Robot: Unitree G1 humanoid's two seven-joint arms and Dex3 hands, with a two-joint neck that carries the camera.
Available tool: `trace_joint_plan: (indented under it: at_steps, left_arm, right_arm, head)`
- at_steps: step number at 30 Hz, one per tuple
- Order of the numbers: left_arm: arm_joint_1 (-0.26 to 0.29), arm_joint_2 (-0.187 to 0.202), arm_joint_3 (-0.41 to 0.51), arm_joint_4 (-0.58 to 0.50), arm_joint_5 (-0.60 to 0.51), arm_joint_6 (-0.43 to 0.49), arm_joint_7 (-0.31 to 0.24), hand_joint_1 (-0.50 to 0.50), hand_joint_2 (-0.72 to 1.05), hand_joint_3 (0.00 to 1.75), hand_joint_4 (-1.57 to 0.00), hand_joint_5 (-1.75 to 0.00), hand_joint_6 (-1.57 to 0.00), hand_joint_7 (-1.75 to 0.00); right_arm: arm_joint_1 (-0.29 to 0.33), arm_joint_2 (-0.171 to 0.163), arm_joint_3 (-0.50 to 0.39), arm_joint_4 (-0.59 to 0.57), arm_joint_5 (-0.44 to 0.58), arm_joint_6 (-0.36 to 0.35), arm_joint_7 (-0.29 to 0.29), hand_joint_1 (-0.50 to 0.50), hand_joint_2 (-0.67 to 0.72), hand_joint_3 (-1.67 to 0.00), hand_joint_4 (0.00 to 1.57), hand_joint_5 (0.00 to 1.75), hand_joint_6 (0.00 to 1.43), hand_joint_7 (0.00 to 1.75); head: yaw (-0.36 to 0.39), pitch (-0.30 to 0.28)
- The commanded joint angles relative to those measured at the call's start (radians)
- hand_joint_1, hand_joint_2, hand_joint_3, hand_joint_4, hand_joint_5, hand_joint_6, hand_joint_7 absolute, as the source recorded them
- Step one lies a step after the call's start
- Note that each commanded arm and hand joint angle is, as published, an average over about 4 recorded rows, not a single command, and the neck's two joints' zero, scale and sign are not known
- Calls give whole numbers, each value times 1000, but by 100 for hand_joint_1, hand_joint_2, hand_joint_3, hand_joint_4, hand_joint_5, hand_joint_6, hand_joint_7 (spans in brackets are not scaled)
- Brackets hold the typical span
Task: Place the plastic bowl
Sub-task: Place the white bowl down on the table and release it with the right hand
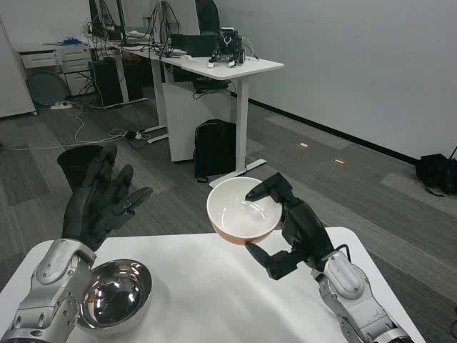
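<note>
Nearest the camera, a shiny metal bowl (pixel 114 296) sits on the white surface (pixel 214 300) close to its near-left corner, mouth up, just beside the left forearm and untouched.

Above it the left hand (pixel 96 204) is raised off the surface with its fingers spread apart and nothing in them; it looks like a waiting pose, kept out of the way of the carrying arm.

On the other side, the right hand (pixel 289 229) pinches the plastic bowl (pixel 243 211): one finger hooks over the rim into the white inside while the thumb props the orange underside. That rim grip keeps the bowl roughly level and mouth up, with only a slight tilt, which suits setting it down flat. The plastic bowl hangs in the air over the far edge of the surface, about mid-width, touching nothing but the hand.

My judgement is that the carry is under way and the setting-down is not yet done; the bare white area right of the metal bowl would seem a likely landing spot.

Beyond lie grey carpet, a black backpack (pixel 214 146) and a white desk (pixel 214 68) with equipment.
</note>
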State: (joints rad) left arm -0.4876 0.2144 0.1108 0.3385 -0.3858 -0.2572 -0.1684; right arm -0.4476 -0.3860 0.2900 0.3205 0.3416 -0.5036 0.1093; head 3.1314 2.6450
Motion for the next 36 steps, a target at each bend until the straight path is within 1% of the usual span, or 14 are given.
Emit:
trace_joint_plan:
  at_steps: [1, 5, 7, 16, 20, 24, 26, 28, 31, 33, 36]
  left_arm:
    - [44, 3, 6, -33, -21, -51, 0, -34, 78, 9, -26, 0, -5, 0]
    - [43, 3, 6, -32, -21, -51, 0, -34, 78, 0, -27, 0, -5, 0]
    - [43, 3, 6, -31, -21, -51, 0, -33, 78, 2, -28, 0, -5, 0]
    - [43, 3, 9, -32, -21, -51, -2, -32, 78, 0, -26, 0, -5, 0]
    - [46, 3, 13, -33, -22, -51, -2, -32, 78, 0, -30, 0, -5, 0]
    - [46, 3, 13, -33, -22, -51, -2, -30, 78, 0, -30, 0, -5, 0]
    - [46, 3, 13, -32, -22, -51, -2, -31, 78, 4, -30, 0, -5, 0]
    - [46, 3, 13, -30, -23, -52, -2, -31, 78, 4, -30, 0, -5, 0]
    - [46, 3, 15, -27, -24, -51, -2, -30, 78, 0, -28, 0, -5, 0]
    - [46, 3, 15, -27, -24, -51, -2, -30, 78, 0, -27, 0, -5, 0]
    - [44, 3, 13, -24, -24, -51, -2, -30, 78, 0, -30, 0, -5, 0]
  right_arm:
    - [12, -15, -2, -36, 27, -14, -16, -42, -54, -151, 157, 78, 123, 147]
    - [12, -14, -1, -35, 27, -15, -16, -42, -54, -151, 157, 78, 124, 150]
    - [12, -14, -1, -35, 27, -15, -16, -42, -54, -151, 157, 78, 126, 147]
    - [12, -8, 0, -38, 27, -15, -16, -42, -54, -151, 157, 78, 126, 147]
    - [12, -4, 0, -39, 27, -13, -16, -42, -54, -151, 157, 78, 126, 147]
    - [13, -4, 0, -40, 23, -13, -16, -42, -54, -151, 157, 78, 126, 147]
    - [17, -4, 1, -40, 19, -9, -16, -42, -54, -151, 157, 78, 126, 147]
    - [32, -6, 2, -39, 7, -3, -16, -42, -54, -151, 157, 78, 126, 147]
    - [81, -11, 1, -36, -22, 25, -16, -42, -54, -151, 157, 78, 126, 147]
    - [109, -13, -1, -34, -39, 43, -16, -42, -54, -151, 157, 78, 126, 147]
    - [139, -17, -2, -21, -60, 50, -16, -42, -54, -151, 157, 78, 126, 147]
  head:
    - [28, -3]
    - [17, -1]
    - [17, 1]
    - [18, 8]
    - [19, 10]
    - [19, 10]
    - [22, 8]
    - [24, 0]
    - [23, -10]
    - [23, -9]
    - [18, 0]
